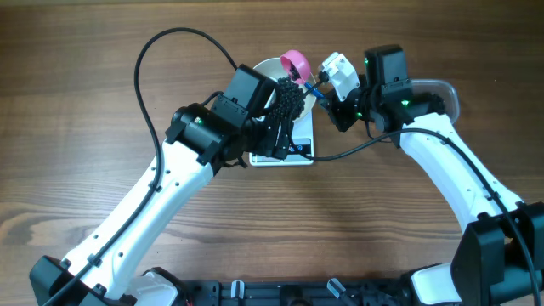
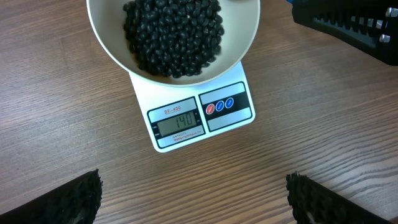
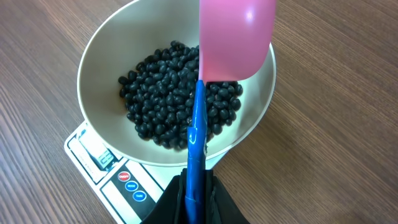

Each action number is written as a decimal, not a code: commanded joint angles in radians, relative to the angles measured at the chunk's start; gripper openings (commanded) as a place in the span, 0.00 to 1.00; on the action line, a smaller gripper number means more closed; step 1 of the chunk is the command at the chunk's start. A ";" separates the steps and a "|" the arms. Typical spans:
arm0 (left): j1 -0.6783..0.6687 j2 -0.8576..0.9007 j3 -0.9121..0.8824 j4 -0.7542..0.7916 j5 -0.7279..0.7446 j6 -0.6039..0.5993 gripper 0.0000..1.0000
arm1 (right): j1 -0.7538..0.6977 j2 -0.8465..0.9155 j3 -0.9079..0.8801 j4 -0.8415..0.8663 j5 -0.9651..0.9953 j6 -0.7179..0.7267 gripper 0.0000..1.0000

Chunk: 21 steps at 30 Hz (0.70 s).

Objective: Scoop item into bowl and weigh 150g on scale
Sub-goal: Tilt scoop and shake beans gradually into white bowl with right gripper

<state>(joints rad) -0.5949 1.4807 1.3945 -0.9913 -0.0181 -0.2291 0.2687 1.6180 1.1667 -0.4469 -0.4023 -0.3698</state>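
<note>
Pinching blue handle [image 3: 196, 130] is right gripper [image 3: 194, 186]; pink cup [image 3: 236, 37] above pellets [image 3: 161, 93] in bowl [image 3: 99, 81].

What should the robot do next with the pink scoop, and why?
Probably take the pink scoop, held in the shut right end effector, back for a few more beans: the scale under the bowl seems to read 140, just short of 150.

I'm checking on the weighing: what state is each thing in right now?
scale: on, display reads 140.
bowl: sitting on the scale, part full.
beans: heaped in the bowl.
scoop: over the bowl, held by its blue handle.
right gripper: shut on the scoop's handle.
left gripper: open, empty, above the table before the scale.
</note>
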 commanded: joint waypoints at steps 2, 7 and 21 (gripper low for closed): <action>-0.003 -0.014 0.016 0.000 -0.010 0.013 1.00 | 0.003 0.013 0.003 0.005 0.010 -0.020 0.04; -0.003 -0.013 0.016 0.000 -0.010 0.013 1.00 | 0.003 0.013 0.003 0.005 0.010 -0.019 0.05; -0.003 -0.014 0.016 0.000 -0.010 0.012 1.00 | 0.003 0.013 0.003 0.040 0.029 -0.076 0.04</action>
<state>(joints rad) -0.5949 1.4807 1.3945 -0.9913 -0.0181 -0.2291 0.2687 1.6180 1.1667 -0.4137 -0.3851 -0.4217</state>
